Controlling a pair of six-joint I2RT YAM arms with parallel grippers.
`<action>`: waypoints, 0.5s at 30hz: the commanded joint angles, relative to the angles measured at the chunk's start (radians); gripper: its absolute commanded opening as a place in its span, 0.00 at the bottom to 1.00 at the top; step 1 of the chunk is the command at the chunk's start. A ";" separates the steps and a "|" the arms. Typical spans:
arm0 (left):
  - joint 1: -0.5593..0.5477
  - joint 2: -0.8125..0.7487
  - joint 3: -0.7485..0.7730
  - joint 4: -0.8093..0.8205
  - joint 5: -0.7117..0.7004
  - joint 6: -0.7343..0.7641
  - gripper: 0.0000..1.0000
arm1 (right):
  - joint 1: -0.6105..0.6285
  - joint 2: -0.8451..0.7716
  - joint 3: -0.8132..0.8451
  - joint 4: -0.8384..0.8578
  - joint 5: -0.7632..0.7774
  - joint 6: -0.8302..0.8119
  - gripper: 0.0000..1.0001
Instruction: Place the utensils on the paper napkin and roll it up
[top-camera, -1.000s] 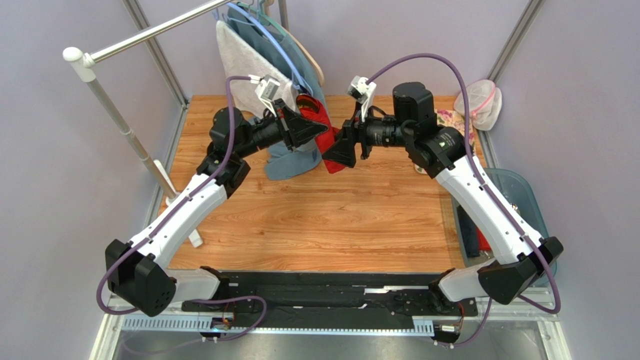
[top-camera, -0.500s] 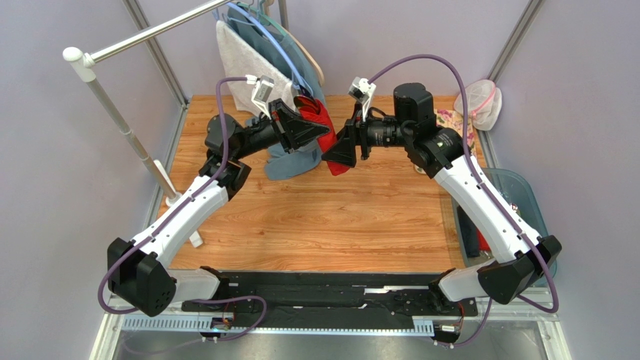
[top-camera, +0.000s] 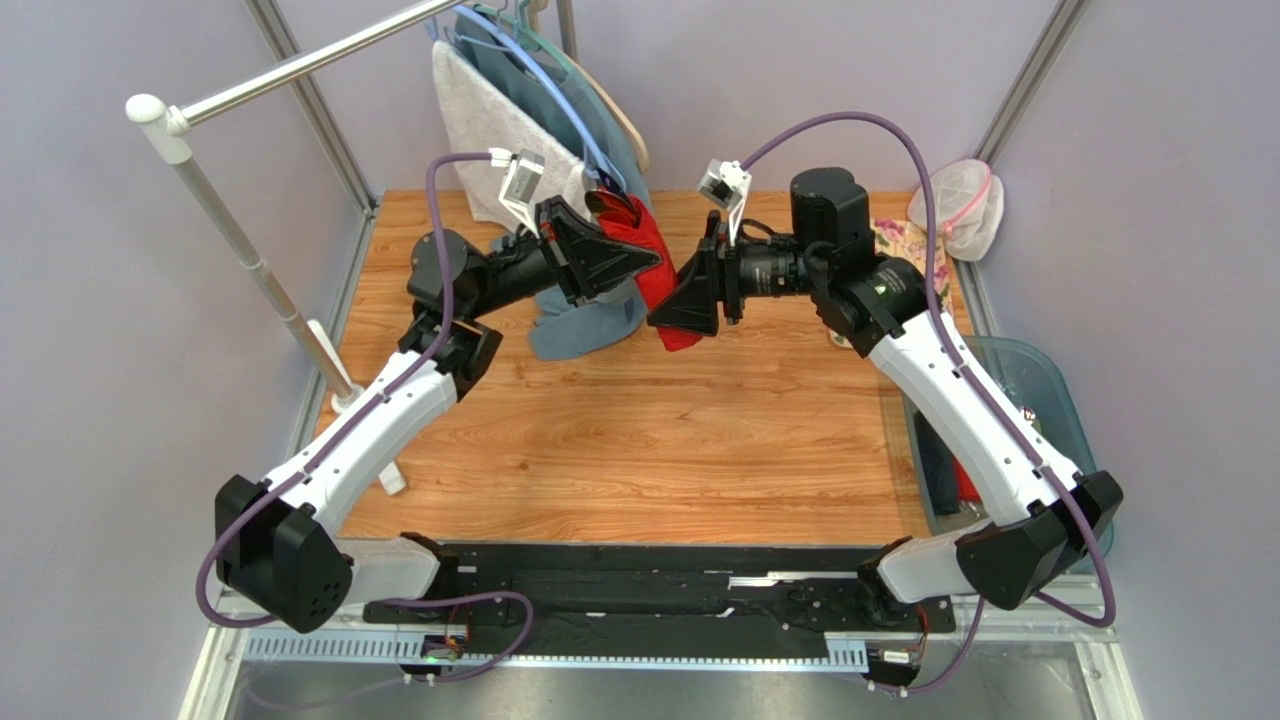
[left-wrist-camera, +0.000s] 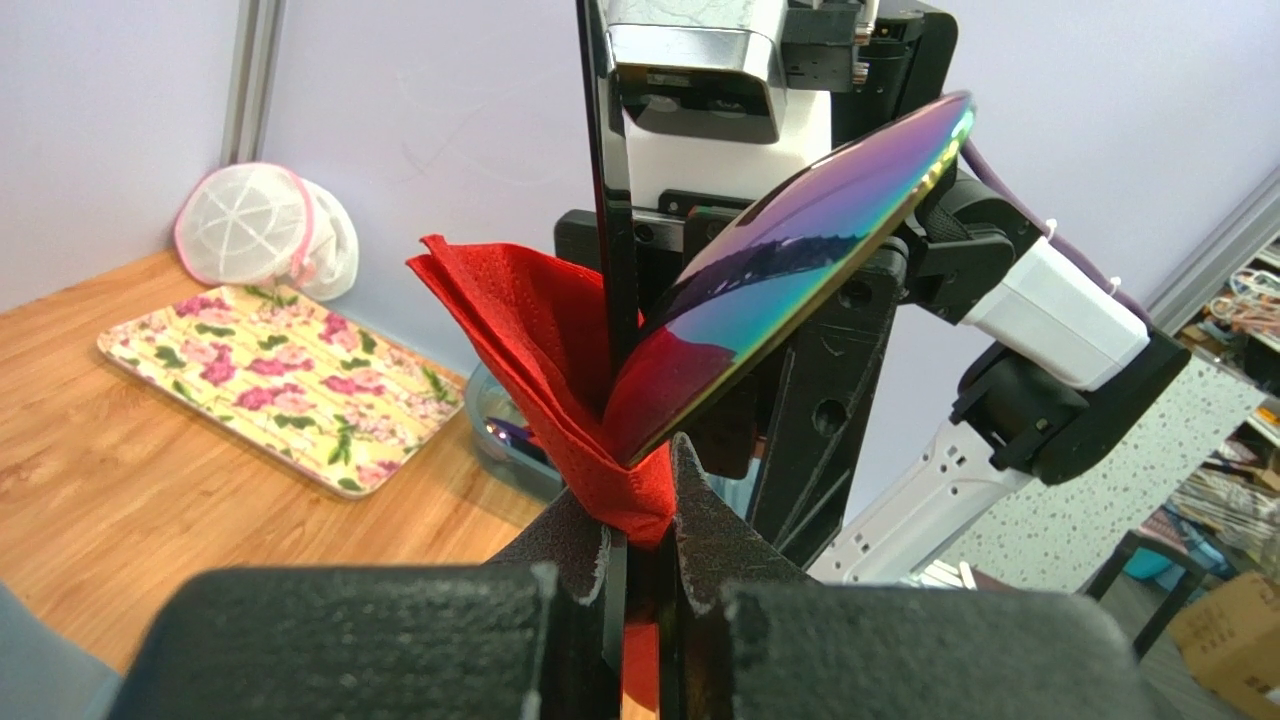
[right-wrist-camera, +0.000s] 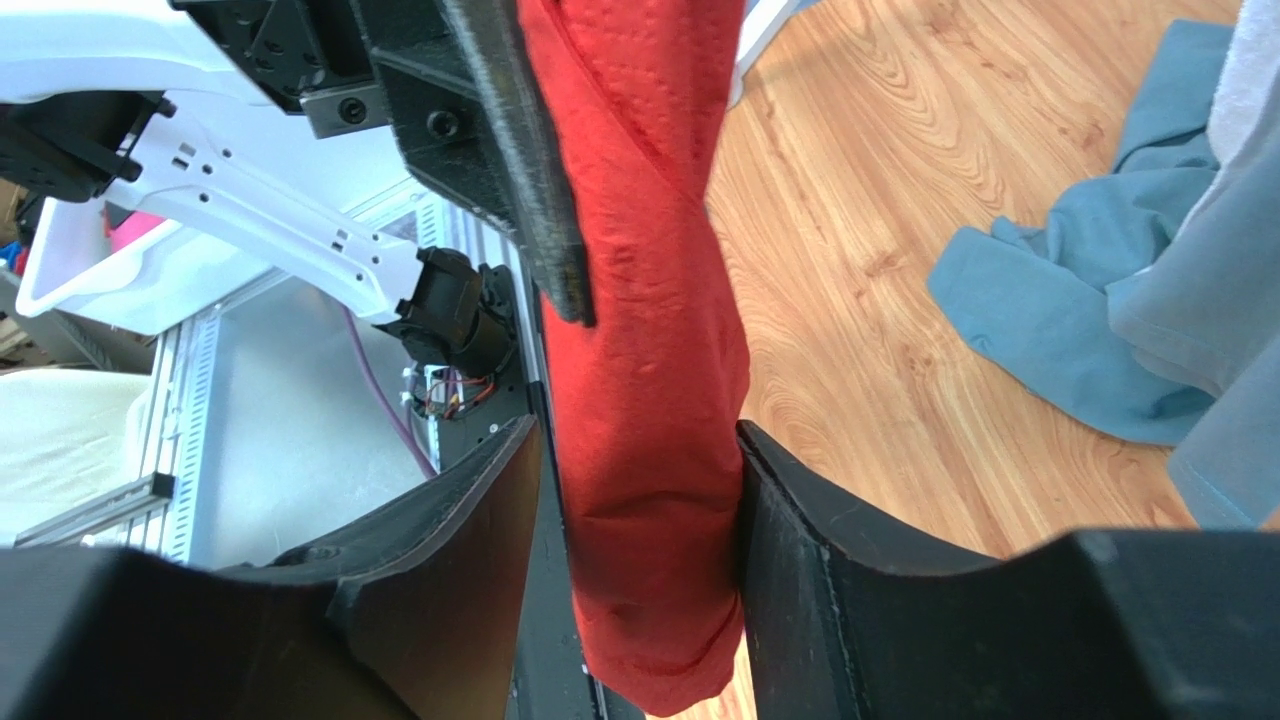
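Above the far middle of the worktop (top-camera: 646, 435) we hold the paper napkin (left-wrist-camera: 534, 345) aloft, wrapped into a rough roll. Our left end effector (left-wrist-camera: 639, 503) is clamped on one end. Our right end effector (right-wrist-camera: 639, 495) straddles the roll, though we cannot tell whether it grips. An iridescent utensil (left-wrist-camera: 781, 255) pokes out, so tightening and setting down likely remain.

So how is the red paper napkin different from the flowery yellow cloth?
The plain red paper napkin is bunched into a roll, held up by the left gripper and right gripper; the yellow cloth with pink flowers lies spread flat on the wooden table. Both look thin.
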 joint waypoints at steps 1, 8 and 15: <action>-0.002 -0.003 0.042 0.082 -0.012 -0.023 0.00 | 0.016 -0.019 0.000 0.053 -0.062 0.021 0.51; -0.002 0.016 0.060 0.092 -0.023 -0.038 0.00 | 0.031 -0.002 0.002 0.070 -0.119 0.041 0.38; -0.002 0.030 0.065 0.102 -0.013 -0.038 0.00 | 0.033 0.001 0.015 0.061 -0.110 0.038 0.00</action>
